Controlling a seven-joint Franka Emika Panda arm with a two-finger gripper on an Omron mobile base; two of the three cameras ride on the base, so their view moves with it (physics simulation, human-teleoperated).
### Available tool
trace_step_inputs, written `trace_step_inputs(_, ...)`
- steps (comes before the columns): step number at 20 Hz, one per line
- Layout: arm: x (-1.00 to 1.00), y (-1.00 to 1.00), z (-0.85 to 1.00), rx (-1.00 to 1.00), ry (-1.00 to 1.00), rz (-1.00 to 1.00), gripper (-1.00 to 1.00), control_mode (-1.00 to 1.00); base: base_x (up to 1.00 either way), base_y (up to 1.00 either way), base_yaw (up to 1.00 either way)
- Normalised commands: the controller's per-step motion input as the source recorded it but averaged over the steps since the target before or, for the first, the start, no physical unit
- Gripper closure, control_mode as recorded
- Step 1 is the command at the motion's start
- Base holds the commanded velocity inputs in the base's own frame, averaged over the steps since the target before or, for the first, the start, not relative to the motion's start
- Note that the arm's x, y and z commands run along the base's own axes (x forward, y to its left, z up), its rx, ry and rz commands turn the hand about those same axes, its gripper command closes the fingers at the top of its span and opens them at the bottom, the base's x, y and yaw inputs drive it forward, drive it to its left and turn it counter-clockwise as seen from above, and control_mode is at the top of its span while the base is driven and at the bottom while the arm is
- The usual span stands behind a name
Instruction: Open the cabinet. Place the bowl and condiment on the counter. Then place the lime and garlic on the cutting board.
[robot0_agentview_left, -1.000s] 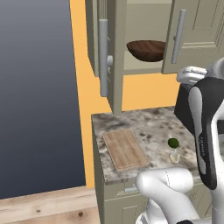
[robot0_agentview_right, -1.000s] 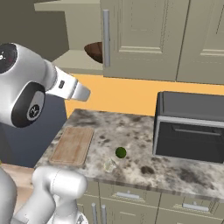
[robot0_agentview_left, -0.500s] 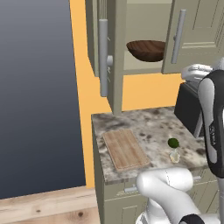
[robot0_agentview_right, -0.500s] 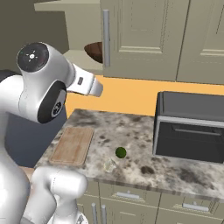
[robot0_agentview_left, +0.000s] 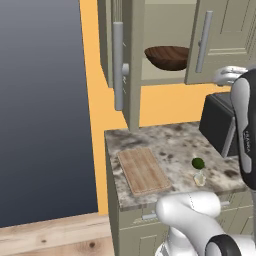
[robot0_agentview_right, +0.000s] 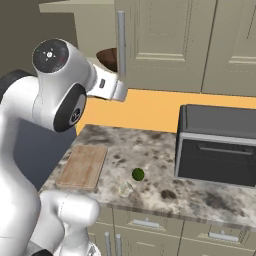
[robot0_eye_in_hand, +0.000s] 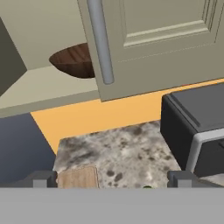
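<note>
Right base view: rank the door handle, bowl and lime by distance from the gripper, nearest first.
1. Door handle: just above the gripper.
2. Bowl: behind the handle, upper left.
3. Lime: well below, on the counter.

A glossy white arm (robot0_agentview_right: 55, 95) of rounded segments with dark grey joint bands, a circular grey cap at twelve o'clock on its elbow, small light lettering, and square dark fingertips (robot0_eye_in_hand: 40, 179).

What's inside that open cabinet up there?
On the cabinet shelf sits a brown wooden bowl. The right door covers part of the bowl and the shelf behind it, so anything else there is hidden.
</note>
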Motion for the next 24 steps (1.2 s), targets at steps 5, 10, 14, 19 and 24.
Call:
trace_step_inputs(5,0.65,0.0,0.0,0.04,-0.05,0.01,-1.0,-1.0,0.0,0.0,0.0)
trace_step_inputs(10,0.68,0.0,0.11,0.16,-0.06,0.03,-1.0,-1.0,0.0,0.0,0.0)
trace_step_inputs(14,0.54,0.0,0.39,0.01,0.0,0.0,-1.0,-1.0,0.0,0.0,0.0)
trace_step_inputs(19,0.59,0.0,0.11,0.0,0.0,0.01,-1.0,-1.0,0.0,0.0,0.0)
trace_step_inputs(24,0.54,-0.06,0.0,0.02,0.0,0.03,-1.0,-1.0,0.0,0.0,0.0)
